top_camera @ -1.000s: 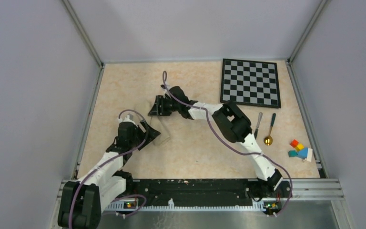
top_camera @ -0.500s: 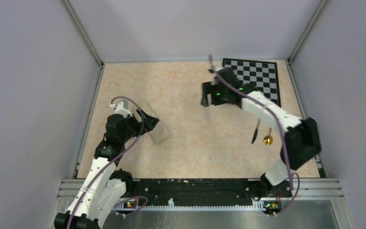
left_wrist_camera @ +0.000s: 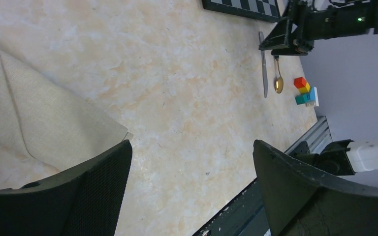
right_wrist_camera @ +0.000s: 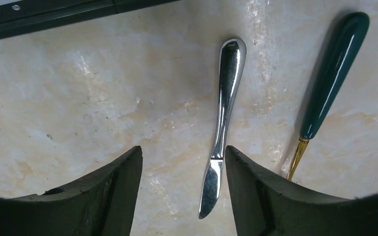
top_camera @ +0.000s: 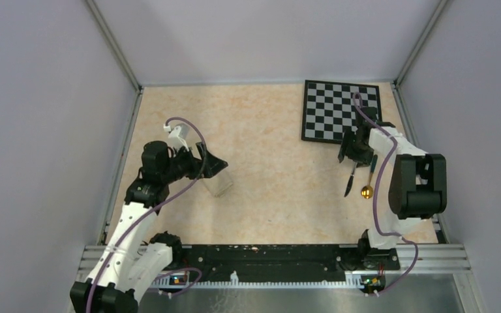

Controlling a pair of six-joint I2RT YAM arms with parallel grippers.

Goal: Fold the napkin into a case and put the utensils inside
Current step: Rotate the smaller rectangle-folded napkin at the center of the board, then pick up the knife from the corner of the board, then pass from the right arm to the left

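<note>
Now: both grippers open, napkin by the left one, utensils under the right one

Top view: the napkin (top_camera: 218, 184) lies on the table (top_camera: 267, 195) left of the middle, a small narrow piece of beige cloth. The left gripper (top_camera: 210, 165) hangs high over its far end with nothing in it. Across the table, the knife (top_camera: 350, 180) and the spoon (top_camera: 368, 181) lie side by side near the right edge, close together but apart, both well away from the napkin. The right gripper (top_camera: 351, 150) hangs over the far ends of the two utensils, just in front of the checkered board (top_camera: 342, 112).

Left wrist view: the jaws stand very wide, one finger (left_wrist_camera: 88, 196) low on the left and the other low on the right, with only bare tabletop between them. The cloth fills the left of the picture, with a crease running along it and one corner reaching just beside the left finger; the finger is high above it. Far off are the knife, the spoon, some small coloured blocks (left_wrist_camera: 305, 92) beyond them, and the right gripper above the handle ends.

Right wrist view: the jaws are open at a middling width and hold nothing. The knife lies flat on the table, its blade in the gap between the two fingers (right_wrist_camera: 275, 201) and nearer this one, its rounded handle end pointing away. The spoon's dark green handle lies outside the gap, beyond the same finger
</note>
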